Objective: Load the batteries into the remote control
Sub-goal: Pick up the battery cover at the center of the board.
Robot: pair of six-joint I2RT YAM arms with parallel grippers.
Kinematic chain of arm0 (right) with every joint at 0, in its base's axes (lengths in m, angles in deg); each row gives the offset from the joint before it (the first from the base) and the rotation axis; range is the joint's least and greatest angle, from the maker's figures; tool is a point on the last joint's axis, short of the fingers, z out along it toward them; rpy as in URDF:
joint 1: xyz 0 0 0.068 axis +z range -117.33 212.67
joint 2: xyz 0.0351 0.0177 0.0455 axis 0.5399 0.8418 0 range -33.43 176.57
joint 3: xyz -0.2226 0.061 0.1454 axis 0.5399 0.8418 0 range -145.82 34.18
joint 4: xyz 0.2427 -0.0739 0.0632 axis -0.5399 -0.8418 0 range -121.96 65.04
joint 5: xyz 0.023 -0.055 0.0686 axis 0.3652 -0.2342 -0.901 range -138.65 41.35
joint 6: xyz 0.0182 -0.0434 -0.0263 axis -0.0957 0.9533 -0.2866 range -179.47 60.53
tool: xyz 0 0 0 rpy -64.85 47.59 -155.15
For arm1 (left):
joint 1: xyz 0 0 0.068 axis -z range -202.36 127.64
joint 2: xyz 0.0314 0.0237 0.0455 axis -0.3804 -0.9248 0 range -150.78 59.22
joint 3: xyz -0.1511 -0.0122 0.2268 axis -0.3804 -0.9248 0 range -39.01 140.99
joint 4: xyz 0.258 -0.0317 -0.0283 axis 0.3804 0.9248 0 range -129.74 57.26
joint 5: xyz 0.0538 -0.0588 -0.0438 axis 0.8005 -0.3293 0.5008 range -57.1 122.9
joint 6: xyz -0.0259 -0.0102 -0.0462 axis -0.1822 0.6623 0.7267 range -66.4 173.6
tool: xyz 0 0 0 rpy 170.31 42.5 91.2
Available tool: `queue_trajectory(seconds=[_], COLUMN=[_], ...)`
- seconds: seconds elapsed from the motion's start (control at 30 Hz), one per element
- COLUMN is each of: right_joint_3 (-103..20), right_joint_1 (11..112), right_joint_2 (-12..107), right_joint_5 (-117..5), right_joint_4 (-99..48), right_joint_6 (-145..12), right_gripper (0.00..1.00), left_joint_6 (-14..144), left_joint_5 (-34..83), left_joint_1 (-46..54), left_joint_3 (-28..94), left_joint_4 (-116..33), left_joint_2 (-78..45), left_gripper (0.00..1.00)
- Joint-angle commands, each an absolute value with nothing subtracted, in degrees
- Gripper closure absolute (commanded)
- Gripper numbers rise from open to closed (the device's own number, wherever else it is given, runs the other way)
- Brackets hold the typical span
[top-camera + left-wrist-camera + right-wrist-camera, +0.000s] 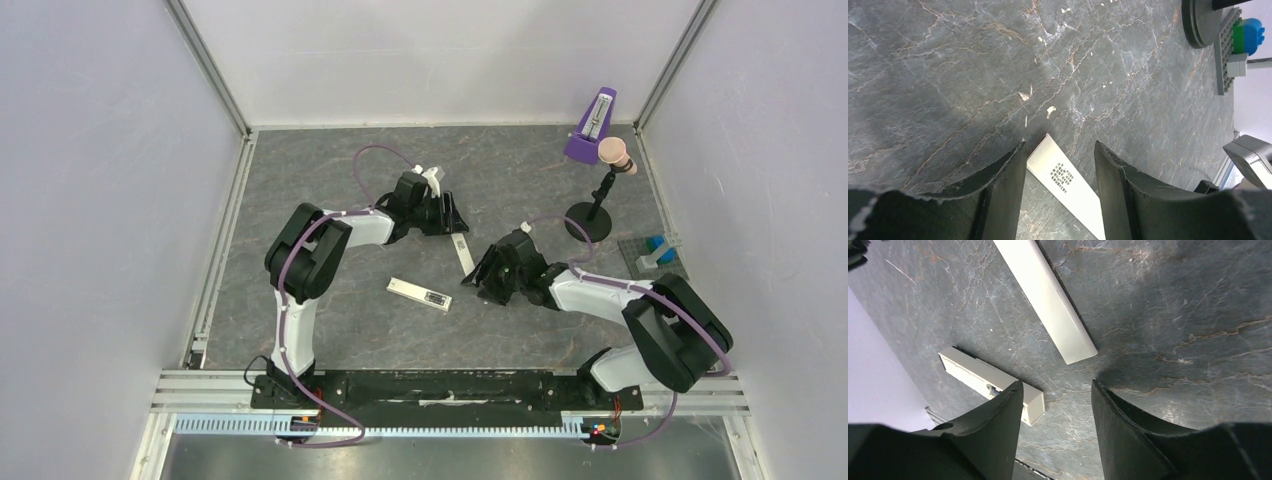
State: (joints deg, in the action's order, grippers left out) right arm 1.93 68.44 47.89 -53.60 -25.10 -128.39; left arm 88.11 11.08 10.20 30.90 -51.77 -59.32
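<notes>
Though the desk [330, 180] is a grey, veined, stone-like slab, the remote control [420, 293] on it is a boxy white bar with a dark recess. It lies near the middle, well clear of every edge and apart from a thinner flat white cover strip [460, 250]. The left end effector [450, 218] hangs over the strip's far end and the right end effector [479, 278] sits just beside its near end, both with fingers spread and holding nothing.

Slim white remote control [419, 293] flat on the table [300, 170], dark recess upward near one end
</notes>
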Motion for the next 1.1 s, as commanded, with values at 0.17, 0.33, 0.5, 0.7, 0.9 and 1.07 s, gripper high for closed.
queue_trajectory(seconds=[0.17, 0.33, 0.5, 0.7, 0.9, 1.07], right_joint_3=[4.24, 7.39, 9.26, 11.2, 9.4, 5.3], right_joint_1=[68.57, 68.49, 67.82, 65.93, 64.41, 64.45], right_joint_2=[48.97, 48.78, 45.53, 42.87, 43.3, 45.24], right_joint_5=[-50.86, -49.01, -46.05, -48.47, -55.1, -59.7], right_joint_4=[-19.69, -14.74, -12.09, -7.23, -6.72, -9.41], right_joint_6=[-135.46, -135.97, -133.96, -129.1, -124.98, -122.32], right_gripper=[0.47, 0.51, 0.52, 0.51, 0.51, 0.51], left_joint_6=[85.4, 86.18, 87.33, 89.37, 90.67, 91.47], left_joint_5=[6.98, 6.51, 6.75, 4.72, 2.63, 3.85], left_joint_1=[10.12, 10.08, 10.03, 10.03, 9.98, 9.98], left_joint_3=[32.23, 30.06, 27.44, 23.46, 20.48, 17.92], left_joint_4=[-51.58, -52.35, -52.38, -55.09, -57.12, -56.9], left_joint_2=[-61.14, -60.57, -58.45, -56.21, -53.91, -50.07], left_gripper=[0.42, 0.46, 0.48, 0.5, 0.51, 0.51])
